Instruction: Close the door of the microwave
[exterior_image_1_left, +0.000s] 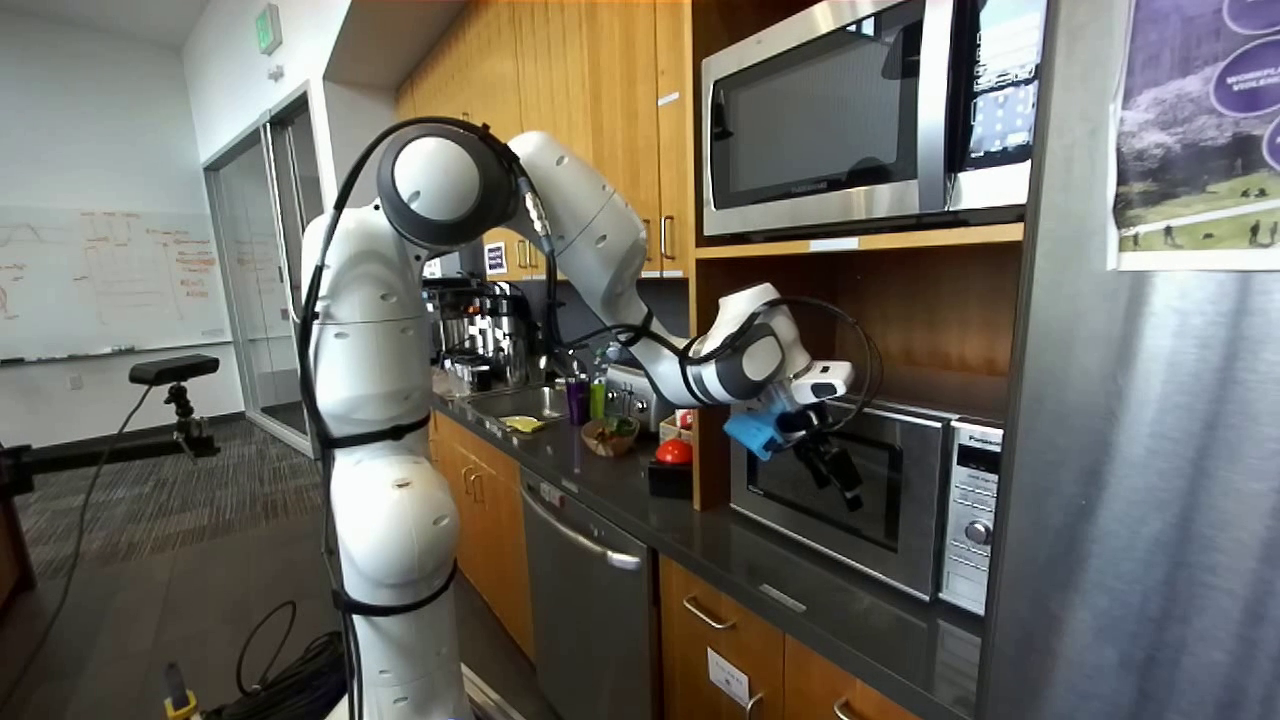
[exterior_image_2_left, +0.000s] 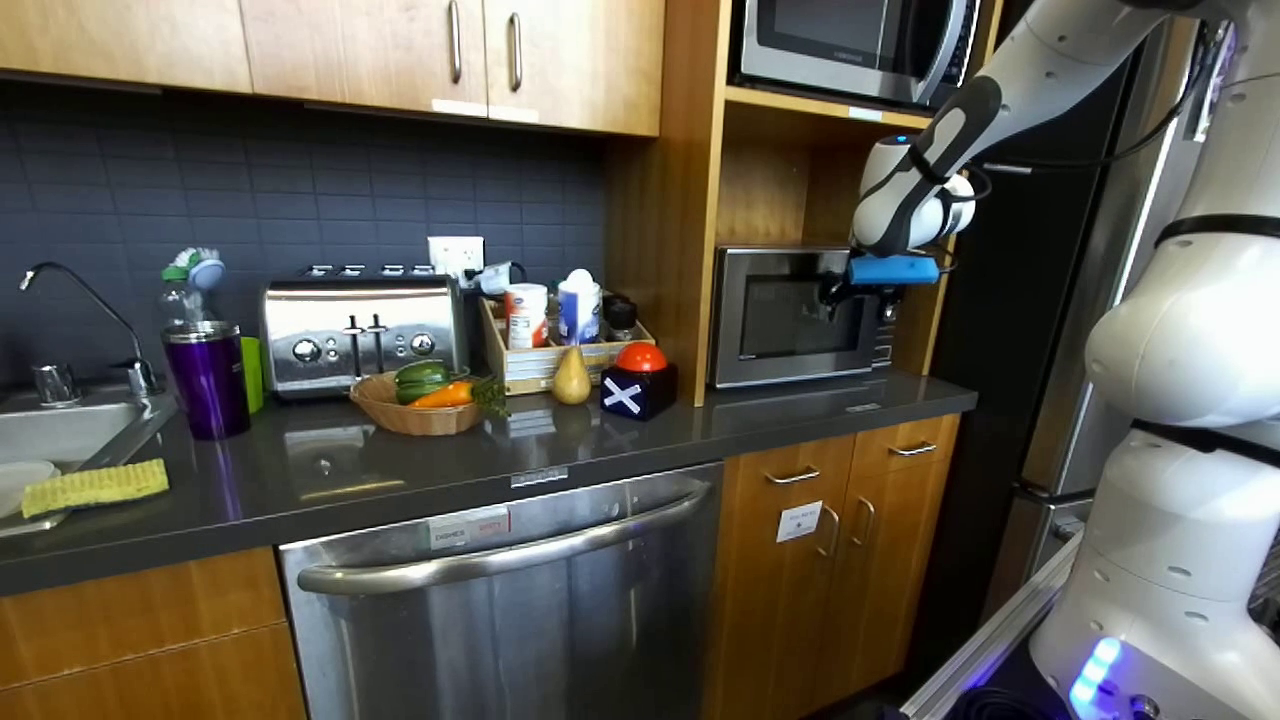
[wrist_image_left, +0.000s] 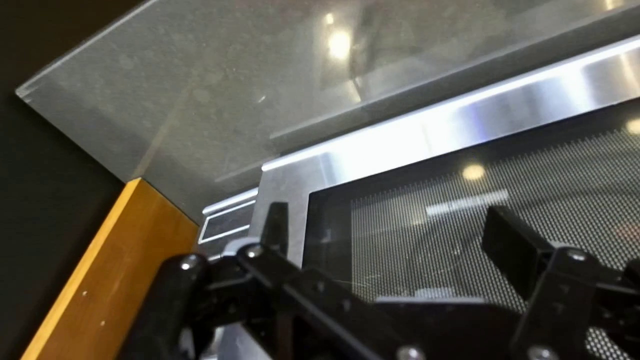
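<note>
The small silver microwave stands on the counter in a wooden alcove; its button panel also shows in an exterior view and the wrist view. Its door, a steel frame around dark glass, lies across the front in both exterior views. No wide gap shows; in the wrist view the door edge stands slightly proud of the panel. I cannot tell whether it is latched. My gripper is before the door's glass, open and empty, fingers apart in the wrist view. Contact with the door cannot be told.
A larger stainless microwave sits on the shelf above. A steel fridge stands right beside the alcove. A wooden partition borders it, with a red-domed black box, basket and toaster beyond.
</note>
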